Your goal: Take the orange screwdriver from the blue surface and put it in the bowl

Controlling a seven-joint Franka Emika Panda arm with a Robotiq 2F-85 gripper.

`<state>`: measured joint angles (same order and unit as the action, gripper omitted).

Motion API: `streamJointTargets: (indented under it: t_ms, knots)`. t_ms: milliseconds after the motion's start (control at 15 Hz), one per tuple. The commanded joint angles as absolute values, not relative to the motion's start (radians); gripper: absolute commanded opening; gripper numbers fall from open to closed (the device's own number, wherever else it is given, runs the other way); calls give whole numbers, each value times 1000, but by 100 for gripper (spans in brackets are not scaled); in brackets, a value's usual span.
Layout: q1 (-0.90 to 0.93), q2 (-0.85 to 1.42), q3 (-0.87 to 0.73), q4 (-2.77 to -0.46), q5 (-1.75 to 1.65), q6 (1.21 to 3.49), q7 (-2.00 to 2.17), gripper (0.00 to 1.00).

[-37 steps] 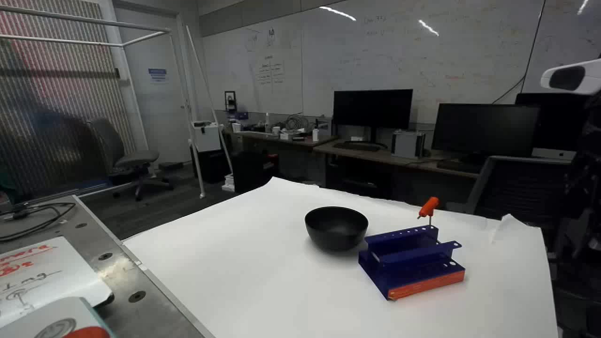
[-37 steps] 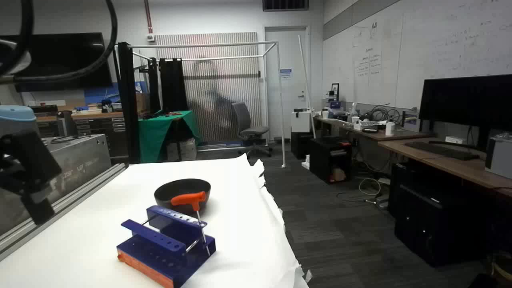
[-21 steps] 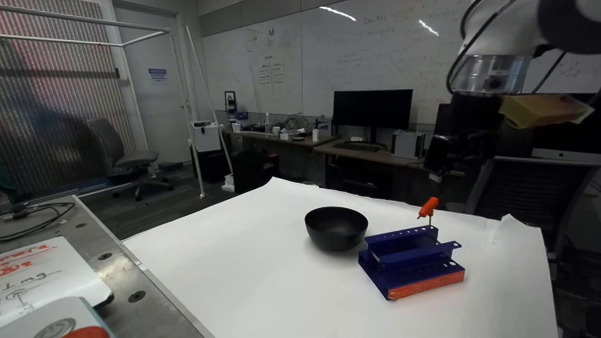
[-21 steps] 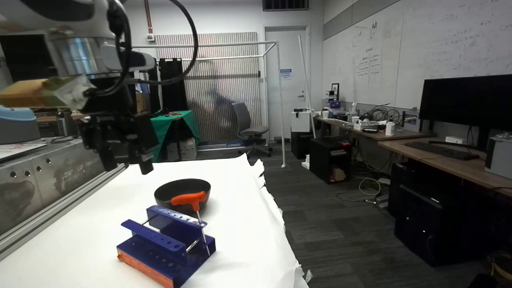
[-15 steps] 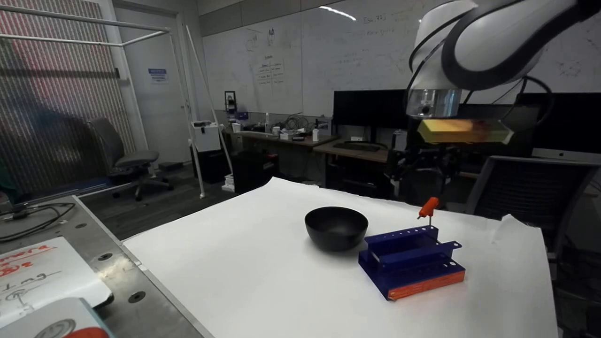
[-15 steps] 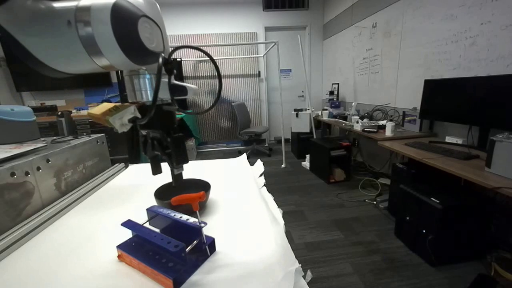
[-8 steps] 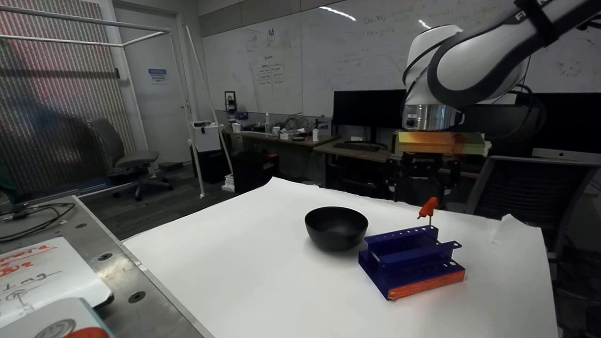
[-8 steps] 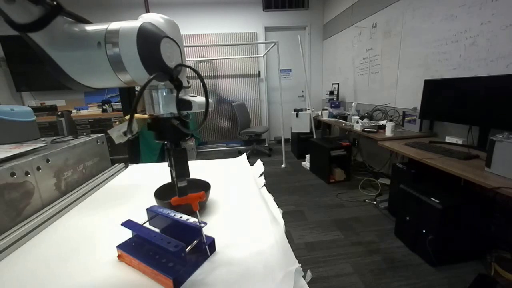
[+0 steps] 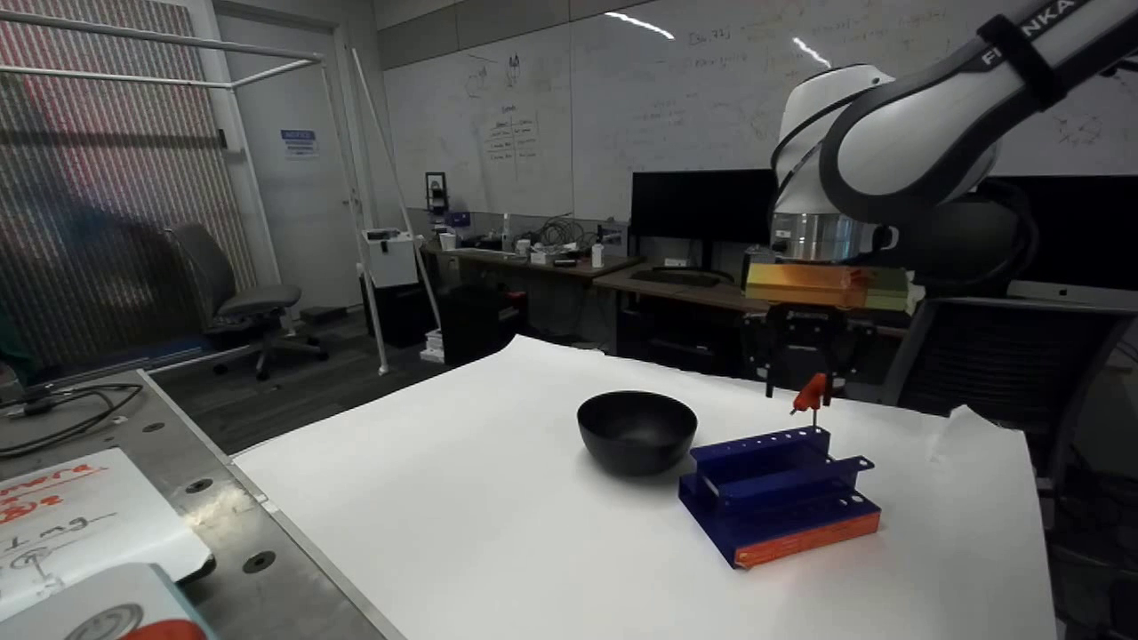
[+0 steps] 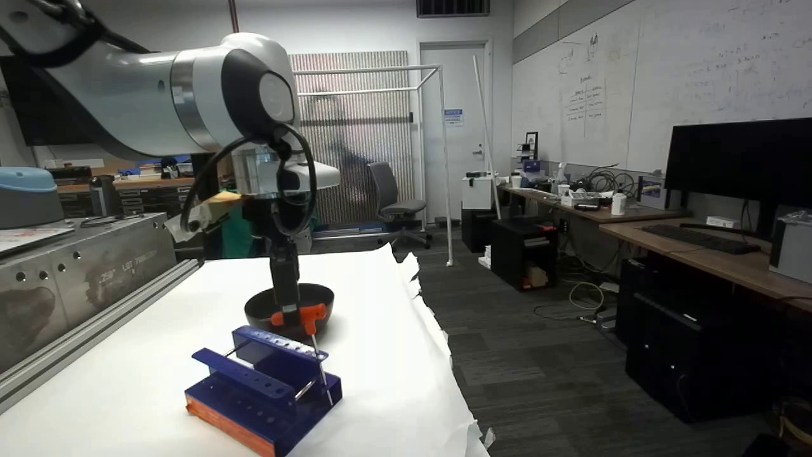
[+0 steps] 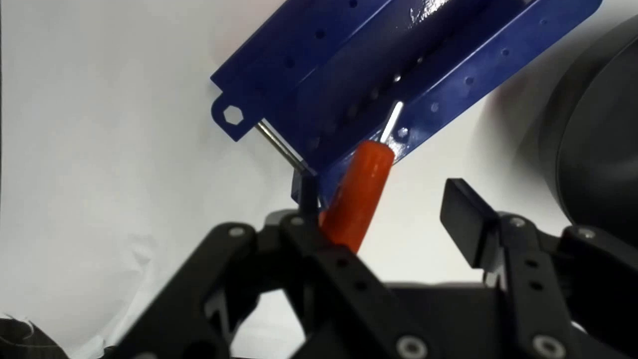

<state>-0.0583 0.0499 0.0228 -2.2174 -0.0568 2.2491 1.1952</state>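
orange screwdriver [image 11: 363,184]: shaft in end of blue rack [image 11: 271,82], handle above it, part-hidden by finger [image 11: 308,199] in wrist view | hand [image 11: 385,210]: spread over same end; contact with handle unclear | bowl [image 11: 608,159]: beside rack; cut off, wrist view

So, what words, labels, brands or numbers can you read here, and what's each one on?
"NOTICE": blue-and-white door sign; its smaller lines are unreadable.
"F" and "NKA": robot arm; a strap hides letters between.
"LOT", perhaps ".250": metal block; rest blurred.
Too small or blurred: whiteboard, handwritten sheet, gripper lettering.
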Motion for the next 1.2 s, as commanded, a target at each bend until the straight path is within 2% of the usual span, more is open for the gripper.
streamJointTargets:
  t_ms: [0,267,333,400,800,1133]
  knots:
    - [-39,37,-8,-2242,-128,2285,1280,33]
    - [-40,21,-16,-2262,-162,2267,1290,2]
    - [-37,7,-13,-2264,-162,2253,1276,1]
    - [-32,-15,-8,-2265,-166,2236,1265,5]
    - [3,-148,38,-2214,-232,2113,1224,5]
    - [1,-216,77,-2192,-246,2249,1193,5]
